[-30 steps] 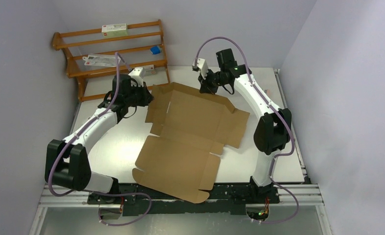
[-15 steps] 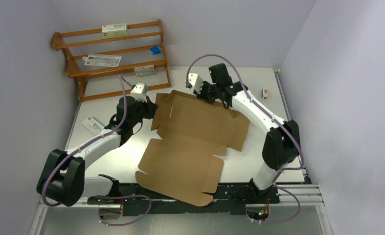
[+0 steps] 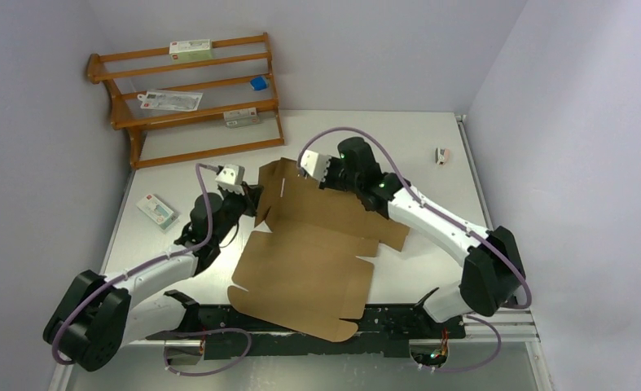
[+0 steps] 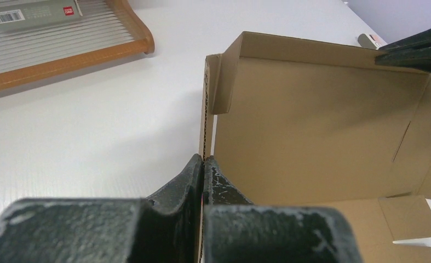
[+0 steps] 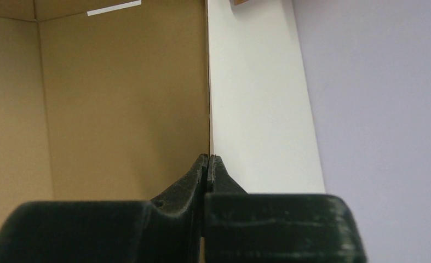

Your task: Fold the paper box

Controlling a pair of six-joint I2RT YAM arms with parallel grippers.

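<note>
Both arms drew back, standing two walls of the box (image 3: 313, 261) up on the desk (image 3: 414, 142).
My left tool (image 4: 203, 161) and right tool (image 5: 208, 159) each pinched shut on a wall; I judged that pulling evenly would keep the creases square.

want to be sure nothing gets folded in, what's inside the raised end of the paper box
Only bare brown cardboard shows inside the paper box: no loose item between the walls pinched by the left gripper and right gripper. Whatever lies under the sheet is covered.

Lab cell: plain walls (image 3: 341, 49) around white table (image 3: 398, 134).
</note>
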